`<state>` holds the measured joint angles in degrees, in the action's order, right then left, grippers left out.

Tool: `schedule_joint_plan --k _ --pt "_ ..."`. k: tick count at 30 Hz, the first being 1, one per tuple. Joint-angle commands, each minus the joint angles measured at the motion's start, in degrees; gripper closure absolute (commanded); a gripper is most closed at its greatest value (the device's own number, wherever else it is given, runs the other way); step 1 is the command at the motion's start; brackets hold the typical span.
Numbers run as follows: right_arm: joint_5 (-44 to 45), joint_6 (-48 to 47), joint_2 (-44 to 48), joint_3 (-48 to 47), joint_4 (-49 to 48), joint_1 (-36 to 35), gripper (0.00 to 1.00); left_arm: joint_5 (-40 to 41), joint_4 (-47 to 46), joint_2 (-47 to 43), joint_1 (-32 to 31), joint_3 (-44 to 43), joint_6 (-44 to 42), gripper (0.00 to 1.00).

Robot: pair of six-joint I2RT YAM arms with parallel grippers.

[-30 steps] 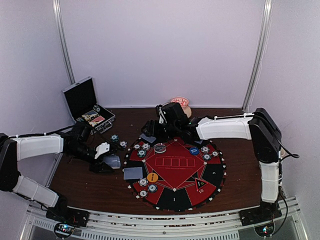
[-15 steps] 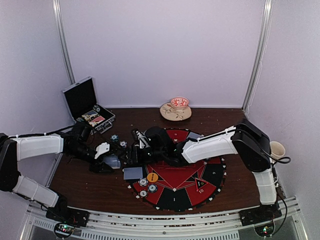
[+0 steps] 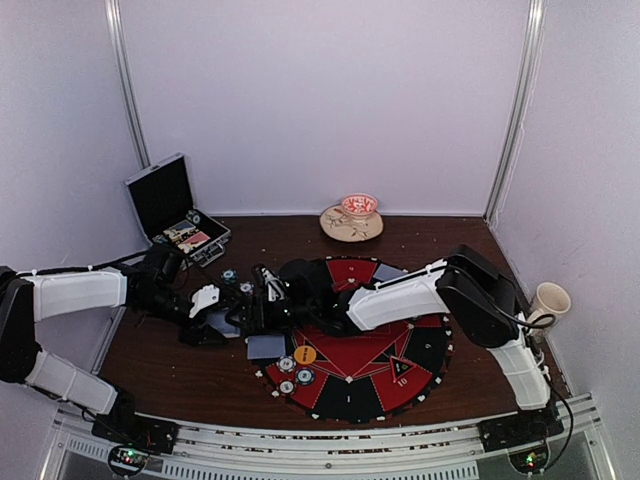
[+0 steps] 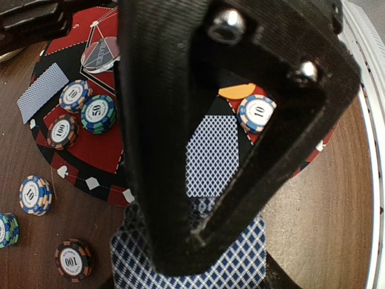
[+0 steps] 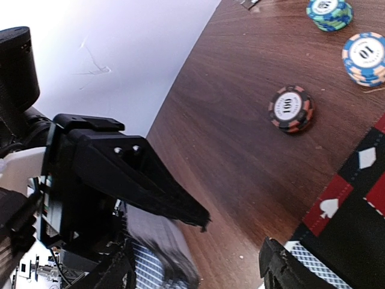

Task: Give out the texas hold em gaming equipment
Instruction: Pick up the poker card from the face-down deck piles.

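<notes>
Right gripper is seen with its jaws spread and nothing between them; in the right wrist view nothing held shows in the gap. Over the last second it has been carried from the upper centre of the overhead frame, at the far rim of the round mat, across to the mat's left edge. It is now set just beside the left gripper.

The left gripper has not been moved in that time. It is clenched on the deck of cards, which is held left of the mat, in the centre-left of the frame. A single card is laid on the mat's left rim, with an orange disc and a few chips just to its right. More chips are left on the bare table above the deck.

From the swing across, it is judged that a card is about to be drawn from the held deck and dealt to another place on the mat. No contact with the deck is shown yet. Much of the mat is hidden under the right forearm, so how far the distribution has got cannot be told.
</notes>
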<state>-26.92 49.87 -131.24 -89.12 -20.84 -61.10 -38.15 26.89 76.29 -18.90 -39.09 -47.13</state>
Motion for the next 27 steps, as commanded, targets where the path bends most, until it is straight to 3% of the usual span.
schedule_joint_plan --k 1,17,27 --pt "-1.64 1.17 -1.97 -3.42 -1.4 -0.84 0.28 -0.97 -1.49 -0.79 0.3 0.16 -0.68 0.48" --pt "0.98 -0.88 -6.26 -11.44 7.94 -1.77 0.29 -1.05 -1.47 -0.71 0.2 0.16 -0.62 0.48" --pt "6.32 0.41 -2.85 -6.38 11.14 0.03 0.45 -1.12 -1.49 -0.79 0.28 0.16 -0.64 0.48"
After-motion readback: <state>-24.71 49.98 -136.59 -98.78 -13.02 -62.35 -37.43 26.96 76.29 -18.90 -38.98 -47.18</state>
